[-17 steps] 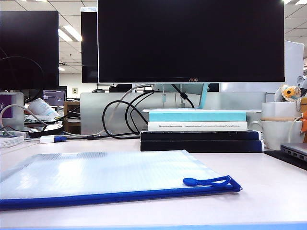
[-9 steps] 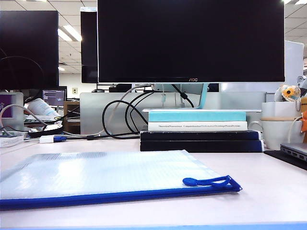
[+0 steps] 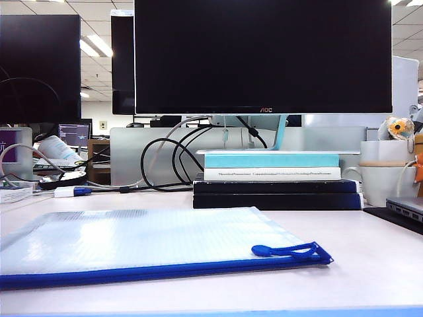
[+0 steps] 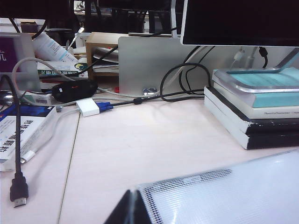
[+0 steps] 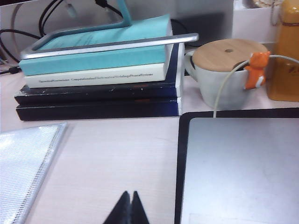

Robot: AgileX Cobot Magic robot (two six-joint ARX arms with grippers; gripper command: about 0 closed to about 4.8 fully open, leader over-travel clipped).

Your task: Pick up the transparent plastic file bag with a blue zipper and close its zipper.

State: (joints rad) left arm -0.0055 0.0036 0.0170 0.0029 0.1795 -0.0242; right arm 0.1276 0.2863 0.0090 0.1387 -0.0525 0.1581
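The file bag (image 3: 142,244) is seen lying flat on the pale table (image 3: 370,264), at the near edge, left of the middle. Its blue zipper (image 3: 152,272) is laid along the long side closest to the front. A small blue cord loop (image 3: 291,250) is found at the right end of the zipper, resting on the bag. Whether the zipper is done up cannot be told.

Neither arm is shown in the exterior view. In the left wrist view, the left gripper (image 4: 132,210) is seen as a dark tip with its two fingers pressed together. Nothing is held by it. It is placed just beside a corner of the mesh bag (image 4: 224,196). In the right wrist view, the right gripper (image 5: 130,209) is also pressed together and nothing is held. It is placed over bare table, between the bag's edge (image 5: 28,172) and a grey laptop (image 5: 238,168).

Further back, a stack of books (image 3: 274,181) is piled up, black ones under a teal one. A white cup with a wooden lid (image 5: 224,70) is set just beside the books. Black cables (image 3: 165,162) are curled behind, and a big dark monitor (image 3: 264,56) is stood at the back.
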